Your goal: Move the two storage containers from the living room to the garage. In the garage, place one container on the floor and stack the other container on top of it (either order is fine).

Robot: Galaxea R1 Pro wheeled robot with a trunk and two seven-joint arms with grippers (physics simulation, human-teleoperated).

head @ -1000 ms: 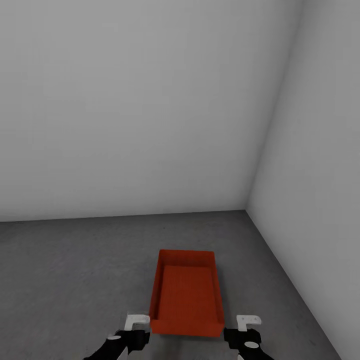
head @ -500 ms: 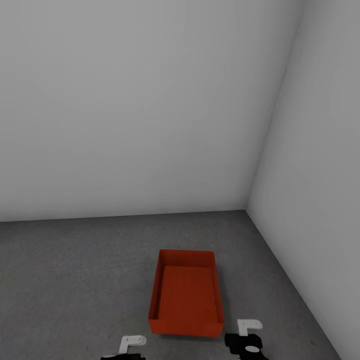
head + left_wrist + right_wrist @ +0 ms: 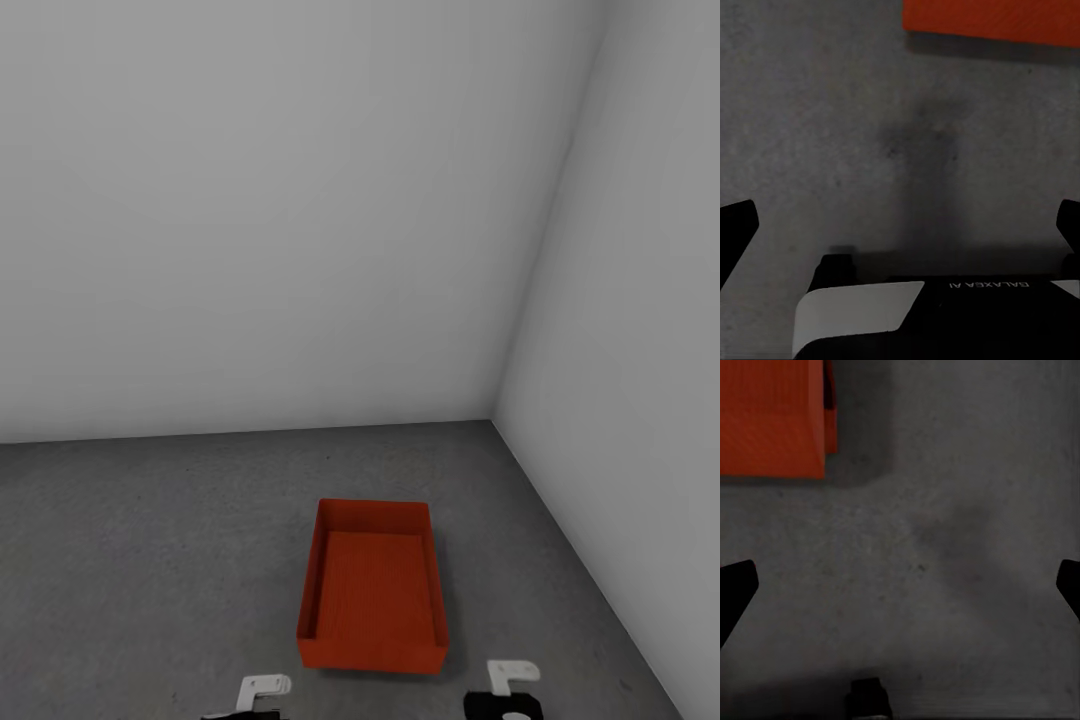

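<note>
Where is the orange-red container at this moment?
In the head view the container sits on the dark grey floor near the room's right corner, just ahead of and between the left gripper and the right gripper.

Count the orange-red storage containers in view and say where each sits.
1. The storage container sits on the dark grey floor near the wall corner, just ahead of both grippers. No second one is visible.

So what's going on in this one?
An orange-red open-top plastic bin sits empty on the dark grey concrete floor near a corner of white walls. The left gripper and right gripper are both open, holding nothing, either side of the bin's near end. No second bin is stacked on it.
</note>
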